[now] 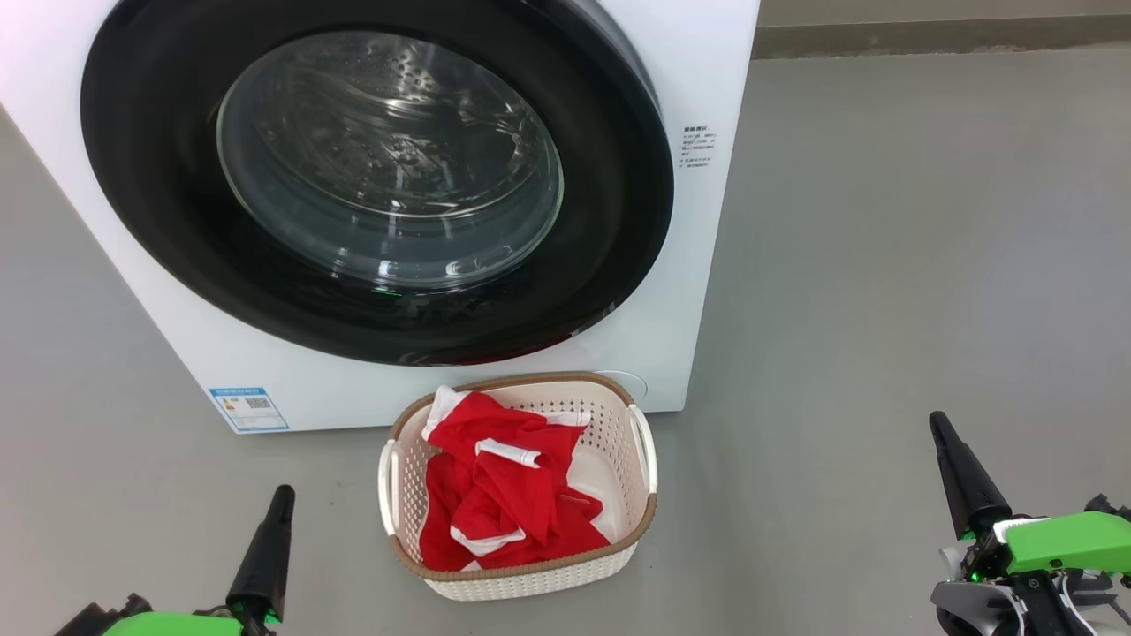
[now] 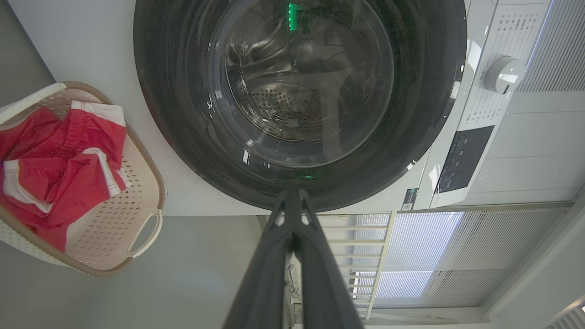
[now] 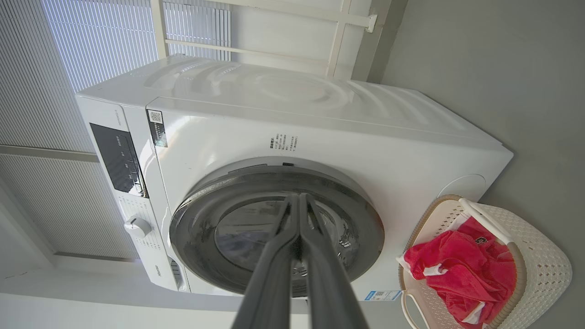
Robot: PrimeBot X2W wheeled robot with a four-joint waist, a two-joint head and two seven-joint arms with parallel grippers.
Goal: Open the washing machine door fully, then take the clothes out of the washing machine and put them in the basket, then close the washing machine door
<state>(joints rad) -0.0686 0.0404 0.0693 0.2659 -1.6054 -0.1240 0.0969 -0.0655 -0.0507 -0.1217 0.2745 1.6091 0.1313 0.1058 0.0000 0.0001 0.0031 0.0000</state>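
Note:
The white washing machine (image 1: pixel 707 265) stands on the grey floor with its round black-rimmed door (image 1: pixel 371 300) lying flush against the front, glass bowl (image 1: pixel 389 159) at its centre. Through the glass the steel drum looks bare. In front of it sits the cream basket (image 1: pixel 649 521) holding the red clothes (image 1: pixel 495 503) with white trim. My left gripper (image 1: pixel 283 495) is shut at the lower left, empty, well short of the basket. My right gripper (image 1: pixel 937 422) is shut at the lower right, empty, off to the basket's right. The wrist views show the door (image 2: pixel 183 137) (image 3: pixel 192 228) and clothes (image 2: pixel 55 169) (image 3: pixel 457 269).
Grey floor (image 1: pixel 884 265) stretches to the right of the machine toward a wall base at the back. A blue label sticker (image 1: pixel 248 408) marks the machine's lower front. The control panel and dial (image 2: pixel 500 75) sit at the machine's top; blinds and a white frame (image 2: pixel 411 256) stand behind.

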